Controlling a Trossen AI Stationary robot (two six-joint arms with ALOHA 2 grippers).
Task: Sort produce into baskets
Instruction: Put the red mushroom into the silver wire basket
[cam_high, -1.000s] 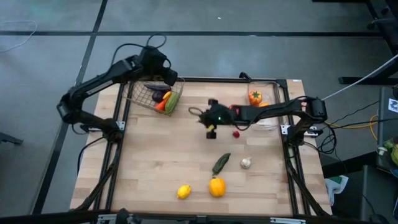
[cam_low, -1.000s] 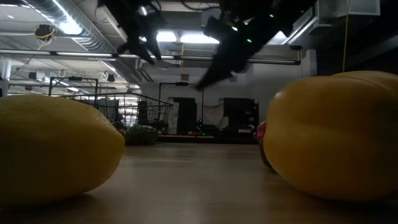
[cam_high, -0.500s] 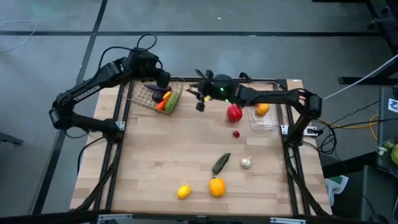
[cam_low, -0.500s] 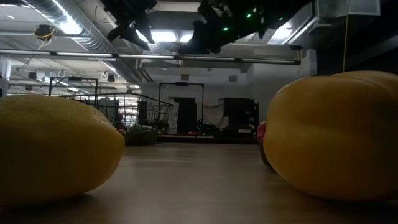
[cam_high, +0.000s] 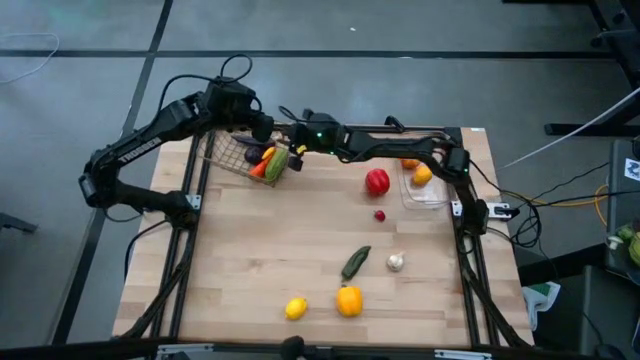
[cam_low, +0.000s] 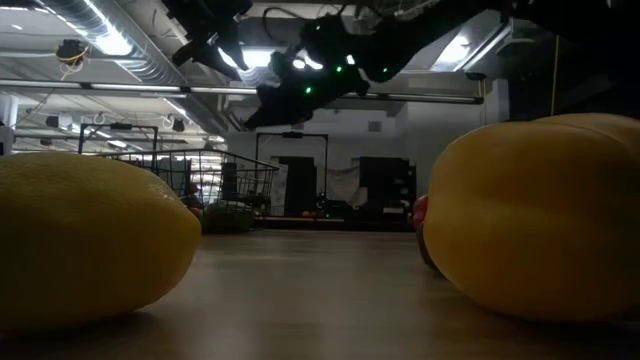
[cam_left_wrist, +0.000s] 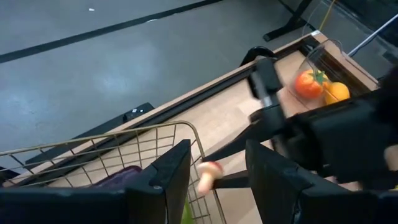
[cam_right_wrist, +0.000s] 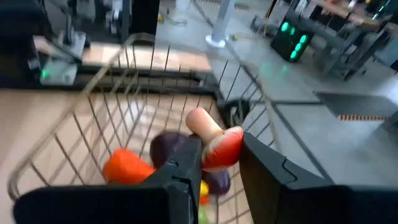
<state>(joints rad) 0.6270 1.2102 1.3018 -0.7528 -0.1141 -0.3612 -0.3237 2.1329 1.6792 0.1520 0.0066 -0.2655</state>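
Wooden table (cam_high: 250, 260) under ceiling striplights (cam_low: 115, 42)

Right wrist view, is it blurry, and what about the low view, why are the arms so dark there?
Right wrist view: the wire basket is streaked by motion blur, while the mushroom between the right gripper fingers stays fairly sharp. Low view: bright ceiling lights backlight the arms into silhouettes, and the close lemon and yellow pepper look soft.

dark jointed arms (cam_high: 150, 140), green leds
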